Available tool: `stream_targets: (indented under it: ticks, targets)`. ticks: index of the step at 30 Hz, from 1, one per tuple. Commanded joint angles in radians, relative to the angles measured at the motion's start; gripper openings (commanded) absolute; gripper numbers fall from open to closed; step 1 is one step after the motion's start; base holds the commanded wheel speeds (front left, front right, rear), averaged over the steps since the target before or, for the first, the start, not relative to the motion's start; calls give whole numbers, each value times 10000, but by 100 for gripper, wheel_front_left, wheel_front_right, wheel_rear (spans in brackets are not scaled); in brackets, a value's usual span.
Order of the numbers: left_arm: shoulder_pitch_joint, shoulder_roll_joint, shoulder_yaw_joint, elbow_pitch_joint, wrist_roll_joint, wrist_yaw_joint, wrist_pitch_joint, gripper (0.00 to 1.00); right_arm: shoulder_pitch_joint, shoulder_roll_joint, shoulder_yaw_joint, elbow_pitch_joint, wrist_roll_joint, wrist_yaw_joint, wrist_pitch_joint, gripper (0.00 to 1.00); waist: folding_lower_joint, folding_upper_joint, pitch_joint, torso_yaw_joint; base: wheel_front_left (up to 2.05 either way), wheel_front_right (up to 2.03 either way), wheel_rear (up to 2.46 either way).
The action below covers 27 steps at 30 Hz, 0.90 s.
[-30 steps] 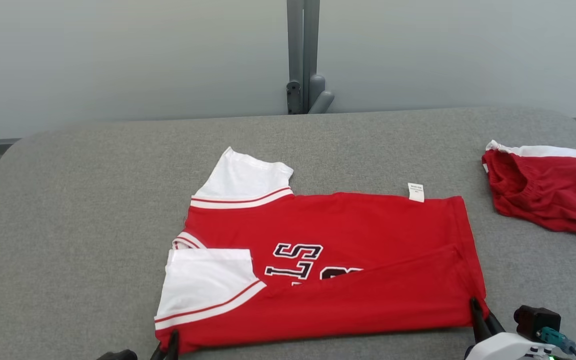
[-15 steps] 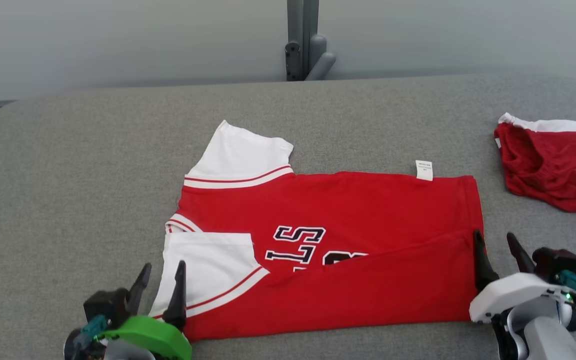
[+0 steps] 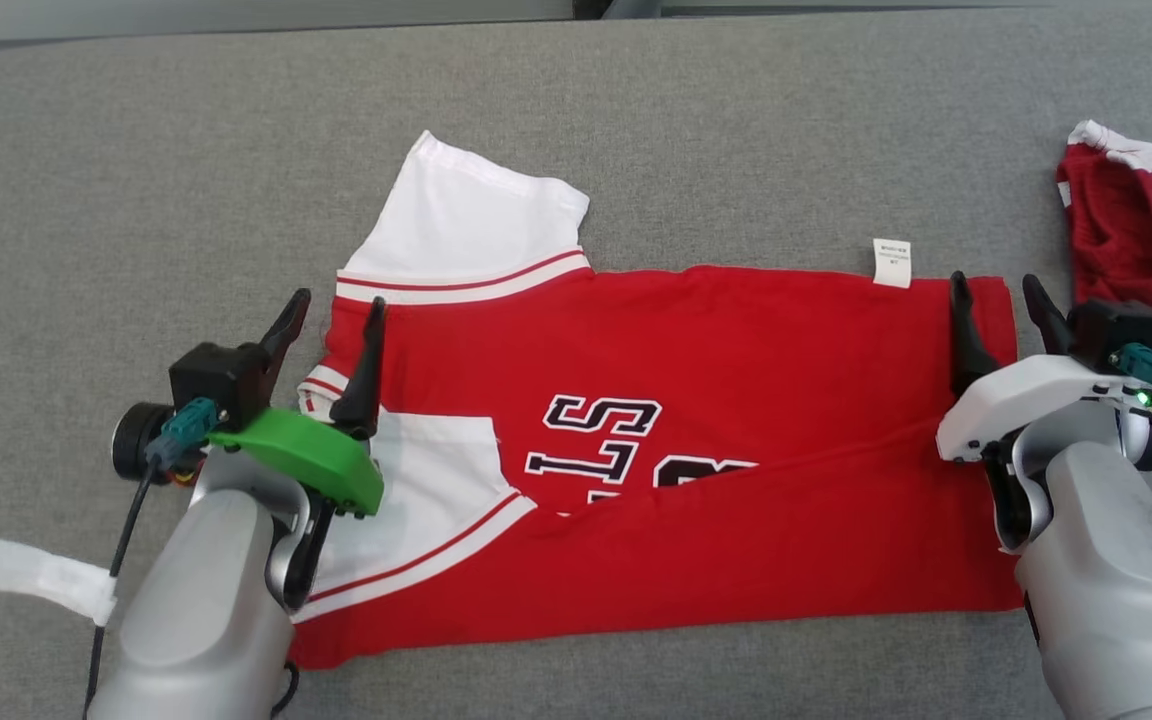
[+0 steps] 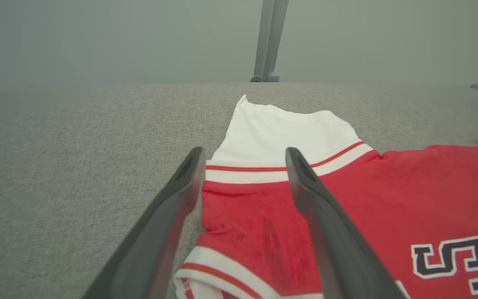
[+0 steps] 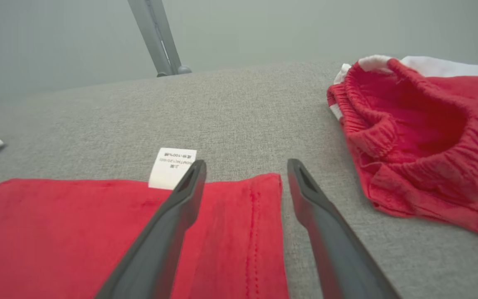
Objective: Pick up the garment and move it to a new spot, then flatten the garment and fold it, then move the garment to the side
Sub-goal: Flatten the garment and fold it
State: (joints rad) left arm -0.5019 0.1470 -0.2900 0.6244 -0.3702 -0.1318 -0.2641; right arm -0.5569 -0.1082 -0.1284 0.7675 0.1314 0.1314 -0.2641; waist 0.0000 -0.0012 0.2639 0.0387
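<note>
Garment (image 3: 736, 370) | left end effector (image 3: 338, 302) spread, straddling left edge | right end effector (image 3: 992, 282) spread, straddling right edge

Seen lower left: L gripper (image 3: 338, 300), jaws spread wide, both dark fingers pointing fwd, tips leaning slightly right. Behind it green wrist cover (image 3: 301, 465), then grey L forearm (image 3: 201, 590) rising from bottom edge. Seen lower right: R gripper (image 3: 992, 280), jaws likewise wide; white wrist cover (image 3: 1021, 395), grey R forearm (image 3: 1106, 560) below. Roughly level w/ each other, well apart.
</note>
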Motion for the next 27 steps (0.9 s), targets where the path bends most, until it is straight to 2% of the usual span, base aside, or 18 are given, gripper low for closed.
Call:
stream_targets:
  ticks: [1, 8, 10, 11, 12, 13, 19, 27]
  targets:
    - [-342, 136, -114, 142, -61, 23, 5, 100, -181, -81, -77, 232, -121, -14, 0, 100, 0, 12, 396, 9, 0, 0, 0]
    - [-1304, 430, -664, 750, -425, 23, 5, 100, -1180, -135, -208, 1659, -504, -14, 6, 100, 0, 12, 613, 5, 0, 0, 0]
    - [-1465, 509, -791, 841, -463, 23, 5, 100, -1368, -150, -206, 1894, -537, -16, 2, 76, 0, 12, 671, 8, 0, 0, 0]
    - [-1627, 528, -917, 965, -524, 23, 5, 100, -1547, -196, -218, 2082, -548, -16, -2, 29, 0, 12, 736, 13, 0, 0, 0]
    - [-1733, 548, -984, 1050, -568, 23, 5, 100, -1616, -212, -203, 2166, -583, -16, -3, 11, 0, 12, 768, 14, 0, 0, 0]
    - [-1842, 577, -1081, 1126, -596, 23, 5, 100, -1674, -209, -192, 2217, -587, -16, -4, 0, 0, 12, 806, 13, 0, 0, 0]
    - [-3116, 789, -1923, 2154, -1160, 23, 126, 100, -1955, -99, -23, 1887, -453, -16, -8, 0, 0, 12, 1204, -120, 0, 0, 0]
    - [-4788, 1225, -3129, 2953, -2405, 24, 1576, 100, -1833, 224, 543, 1241, -219, -11, -7, 0, 0, 12, 1755, -534, 0, 0, 0]
